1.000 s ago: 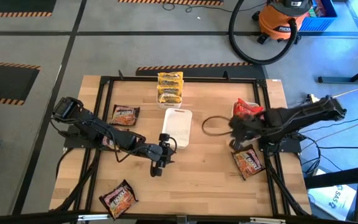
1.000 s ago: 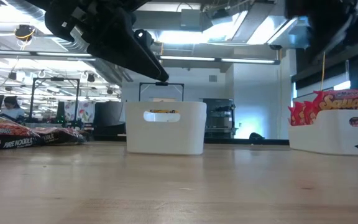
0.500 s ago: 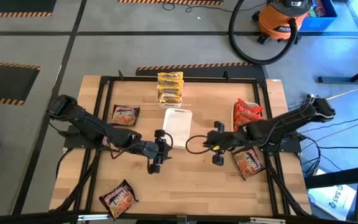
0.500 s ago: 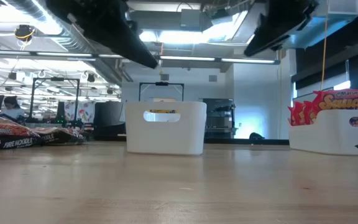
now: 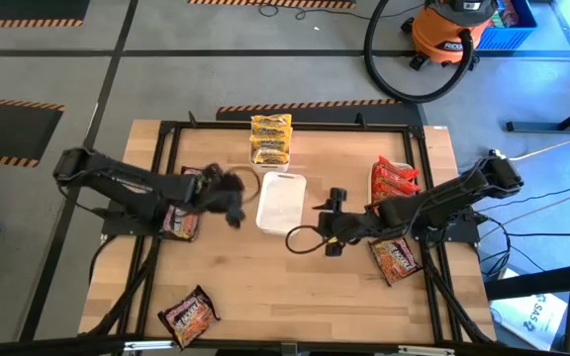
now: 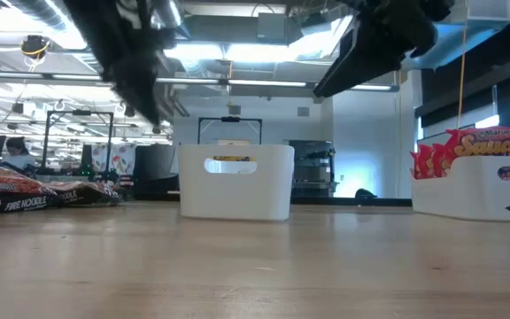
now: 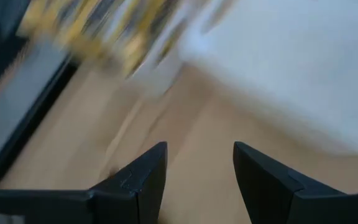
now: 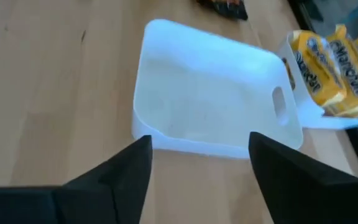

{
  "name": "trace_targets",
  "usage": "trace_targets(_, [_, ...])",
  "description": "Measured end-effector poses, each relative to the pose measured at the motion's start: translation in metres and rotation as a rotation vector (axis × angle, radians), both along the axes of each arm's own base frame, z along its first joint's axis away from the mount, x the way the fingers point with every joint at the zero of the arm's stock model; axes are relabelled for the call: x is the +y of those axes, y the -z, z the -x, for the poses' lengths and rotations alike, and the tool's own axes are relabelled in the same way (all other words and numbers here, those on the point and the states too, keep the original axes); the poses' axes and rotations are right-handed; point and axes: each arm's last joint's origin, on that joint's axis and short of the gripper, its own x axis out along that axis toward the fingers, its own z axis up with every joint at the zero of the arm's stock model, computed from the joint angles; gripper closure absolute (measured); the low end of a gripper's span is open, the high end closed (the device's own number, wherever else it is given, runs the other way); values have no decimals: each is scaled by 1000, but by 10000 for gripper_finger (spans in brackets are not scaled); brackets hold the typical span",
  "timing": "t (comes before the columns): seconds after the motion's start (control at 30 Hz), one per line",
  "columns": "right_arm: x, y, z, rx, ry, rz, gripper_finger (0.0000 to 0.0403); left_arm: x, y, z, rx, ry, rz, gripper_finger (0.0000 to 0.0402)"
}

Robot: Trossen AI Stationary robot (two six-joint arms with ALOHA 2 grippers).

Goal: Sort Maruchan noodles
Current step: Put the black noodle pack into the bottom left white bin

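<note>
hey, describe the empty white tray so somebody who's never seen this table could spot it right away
Start at the wooden table and find the yellow noodle packets at the middle of its far edge. The empty white tray sits just in front of them, near the table's centre. Unlike the tray holding those yellow packets and the tray of red packets on the right, it has nothing inside.

The 2 arms reach inward from opposite sides of the table. The left gripper (image 5: 232,191) hangs above the table's middle-left, fingers (image 7: 138,180) parted, empty. The right gripper (image 5: 331,220) hangs near the centre, fingers (image 8: 126,168) spread, empty.
</note>
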Motion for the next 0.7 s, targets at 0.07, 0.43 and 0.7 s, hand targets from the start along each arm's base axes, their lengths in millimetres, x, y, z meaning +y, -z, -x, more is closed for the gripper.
trace_targets(0.07, [0,5,0,-32,-22,12,149,18,5,5,60,-106,53,223])
trace_targets(0.43, [-9,52,17,-224,-153,63,154,104,17,35,220,-400,321,223])
trace_targets(0.7, [-41,65,26,-305,-183,60,153,134,21,58,270,-543,401,223])
